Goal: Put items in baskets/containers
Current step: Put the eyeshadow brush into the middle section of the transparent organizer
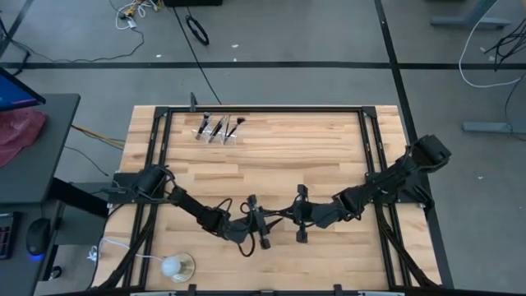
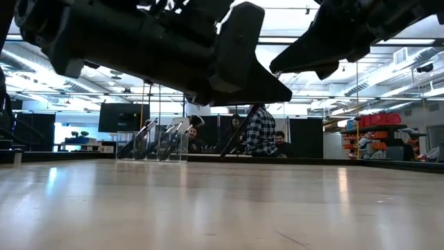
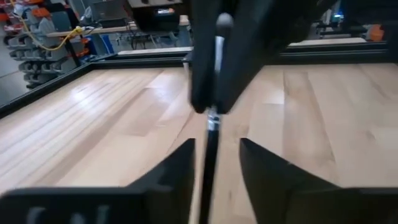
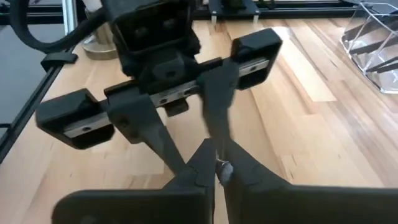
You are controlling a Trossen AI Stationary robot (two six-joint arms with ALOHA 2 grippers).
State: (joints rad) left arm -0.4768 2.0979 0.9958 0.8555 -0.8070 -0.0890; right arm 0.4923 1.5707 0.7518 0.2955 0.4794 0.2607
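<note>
Both grippers meet above the table's near middle. My right gripper is shut on a slim makeup brush. The brush's dark handle runs back between the fingers of my left gripper, which stand open on either side of it; I cannot tell whether they touch it. In the high view my left gripper and my right gripper face each other. The clear holder stands at the table's far left, with several brushes leaning in it. My right gripper pinches the brush between its two fingertips, close to one end, where a pale tip shows between them. The fingers come slanting down from the table's right side. The brush is lifted clear of the table and reaches toward my left gripper.
A white ball on a clear round base, with a white cord, sits at the near left. A black frame runs round the wooden table. People sit in the room behind the far edge.
</note>
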